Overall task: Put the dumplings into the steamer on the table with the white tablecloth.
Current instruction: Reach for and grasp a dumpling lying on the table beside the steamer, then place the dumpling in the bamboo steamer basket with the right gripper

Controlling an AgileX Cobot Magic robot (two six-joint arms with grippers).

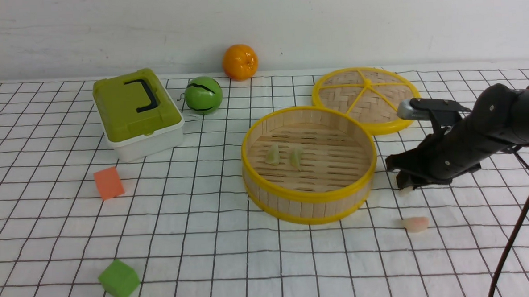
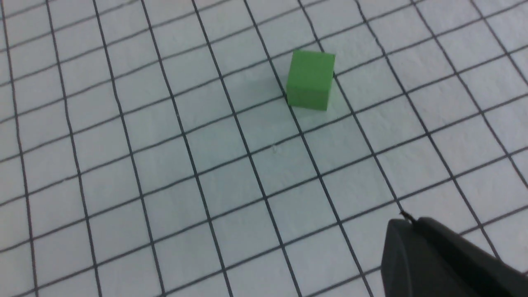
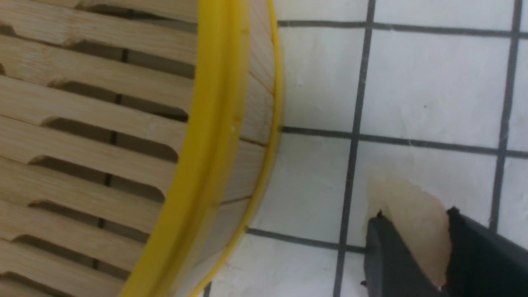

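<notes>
The steamer stands right of centre on the white tablecloth. Two pale green dumplings lie on its slatted floor. My right gripper is low over the cloth just right of the steamer. In the right wrist view it is shut on a pale pink-cream dumpling, close beside the steamer's yellow rim. I cannot tell whether that dumpling touches the cloth. Another pink-cream dumpling lies on the cloth nearer me. My left gripper is shut and empty over the cloth.
The flat woven lid lies behind the steamer on the right. A green-lidded box, a green ball and an orange are at the back. An orange cube and a green cube lie on the left.
</notes>
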